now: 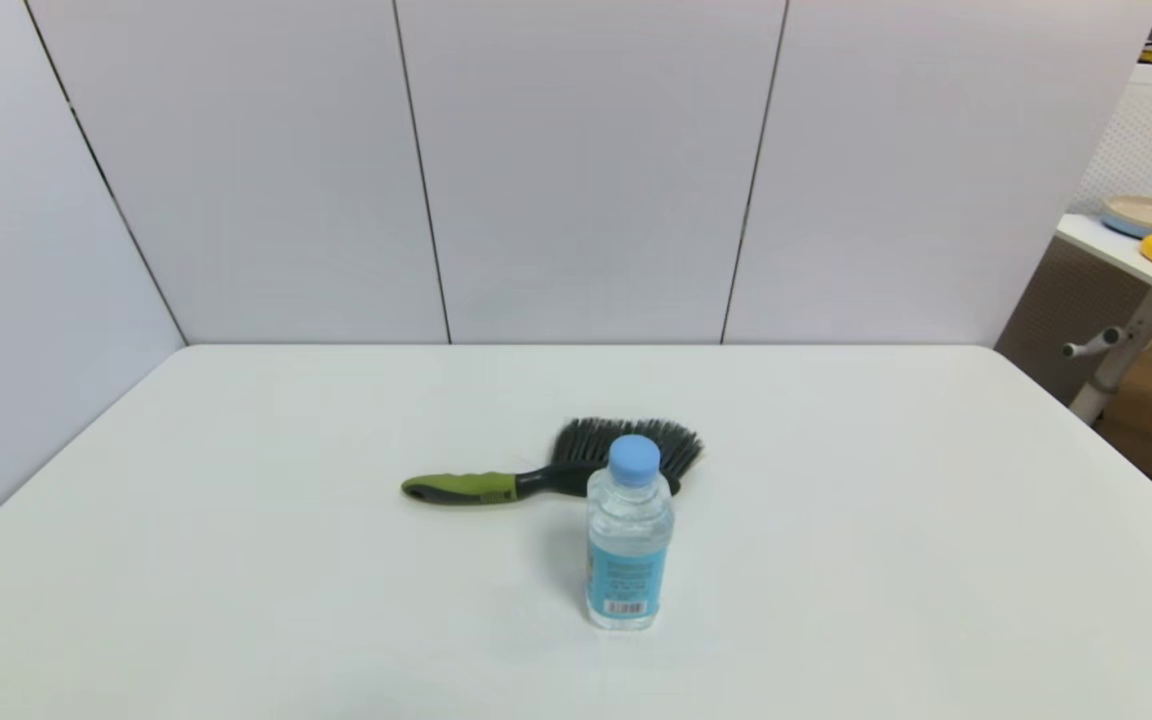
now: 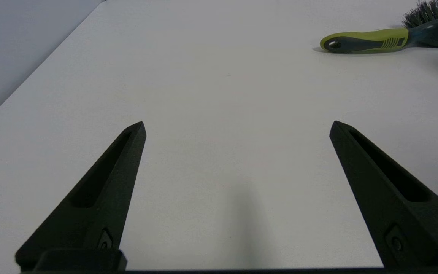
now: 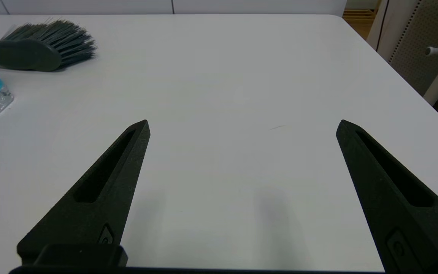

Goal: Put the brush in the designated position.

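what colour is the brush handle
Lime green with dark grey inlay on the brush handle; clearest in the left wrist view.

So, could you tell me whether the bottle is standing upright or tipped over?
Upright: the bottle stands on its base, blue cap on top, in front of the brush.

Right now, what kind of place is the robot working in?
Probably a lab or test booth: a bare white table boxed in by plain wall panels, holding only a brush and a bottle.

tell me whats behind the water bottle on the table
The brush lies on the table behind the bottle, handle toward the robot's left. The bottle's cap covers the middle of the brush head. Both grippers are away, open.
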Tool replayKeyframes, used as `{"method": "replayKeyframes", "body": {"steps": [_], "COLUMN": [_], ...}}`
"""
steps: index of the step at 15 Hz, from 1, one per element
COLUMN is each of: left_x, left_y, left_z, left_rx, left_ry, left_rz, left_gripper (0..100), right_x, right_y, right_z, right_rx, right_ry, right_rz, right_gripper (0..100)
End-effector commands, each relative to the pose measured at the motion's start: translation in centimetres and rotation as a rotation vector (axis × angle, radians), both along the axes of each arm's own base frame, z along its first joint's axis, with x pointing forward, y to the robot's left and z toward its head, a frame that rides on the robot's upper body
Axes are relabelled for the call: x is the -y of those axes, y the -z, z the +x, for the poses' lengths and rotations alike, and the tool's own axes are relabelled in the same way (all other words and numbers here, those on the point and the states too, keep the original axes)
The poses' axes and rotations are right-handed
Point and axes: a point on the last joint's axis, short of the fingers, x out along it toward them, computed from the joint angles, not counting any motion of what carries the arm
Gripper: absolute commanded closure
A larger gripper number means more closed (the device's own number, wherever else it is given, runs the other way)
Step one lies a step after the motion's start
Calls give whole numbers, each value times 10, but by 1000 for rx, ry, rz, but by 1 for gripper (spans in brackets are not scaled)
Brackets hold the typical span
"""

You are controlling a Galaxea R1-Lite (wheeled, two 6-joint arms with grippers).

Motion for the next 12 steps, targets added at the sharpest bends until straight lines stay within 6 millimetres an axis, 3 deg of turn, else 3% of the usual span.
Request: {"method": "replayKeyframes", "body": {"steps": [1,12], "left_x": [0,0], "left_y": [0,0], "left_z": [0,0], "left_rx": [1,1], "left_ry": [0,0], "left_rz": [0,0], "left_gripper": [0,0], "right_x": [0,0], "right_y": [0,0], "right_z": [0,0], "right_rx": [-2,-2], "right_ry": [0,-1], "right_rz": [0,-2], "right_gripper": [0,0]}}
